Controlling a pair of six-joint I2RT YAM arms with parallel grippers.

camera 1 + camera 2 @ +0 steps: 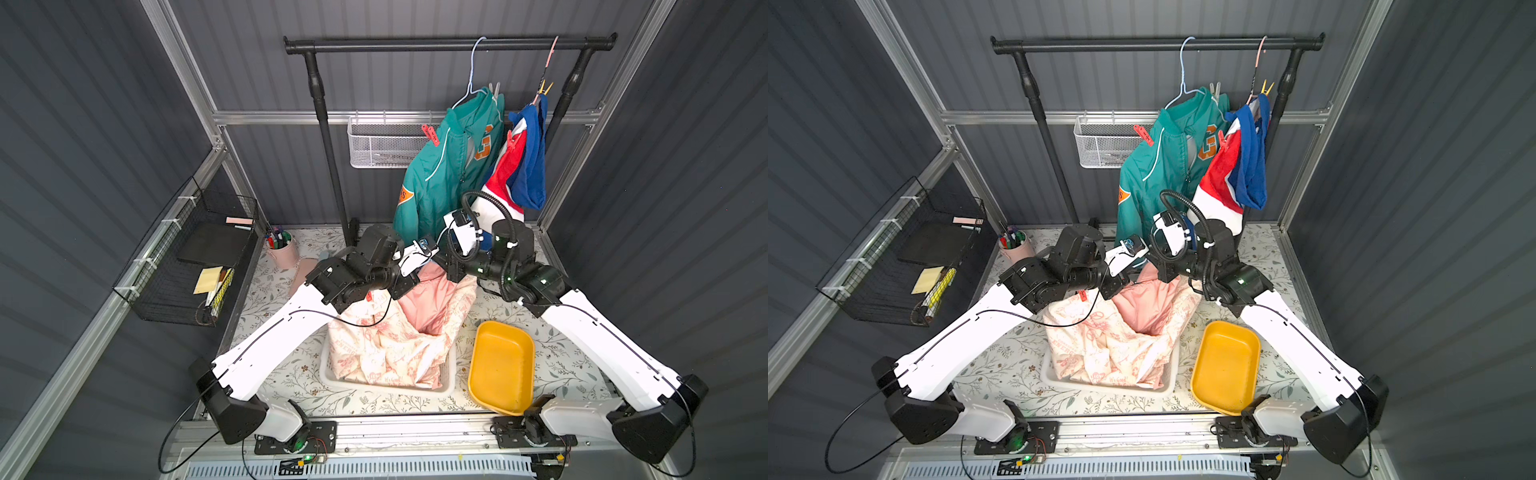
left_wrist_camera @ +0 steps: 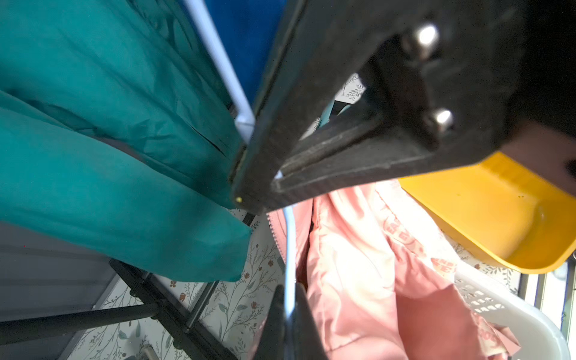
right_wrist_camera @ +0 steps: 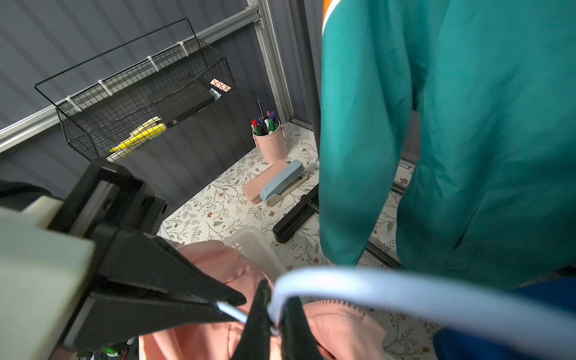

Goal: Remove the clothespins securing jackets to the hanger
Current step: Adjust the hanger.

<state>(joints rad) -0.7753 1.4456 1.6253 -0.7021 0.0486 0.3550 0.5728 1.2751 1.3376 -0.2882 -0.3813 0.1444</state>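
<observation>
A: Grip?
B: Shows left gripper [image 3: 240, 311] clamped shut on pale blue hanger [image 3: 374, 288], lower centre; right gripper [image 3: 276, 324] likewise, just beside.
A: And the red clothespin [image 1: 430, 135]?
B: Pinned on teal jacket [image 1: 436, 178], upper right.

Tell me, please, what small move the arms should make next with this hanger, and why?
Probably open the right gripper and back it off. Both it and the left gripper are shut on the pale blue hanger, while a red clothespin is on the cream jacket; one gripper must be free to take it.
</observation>
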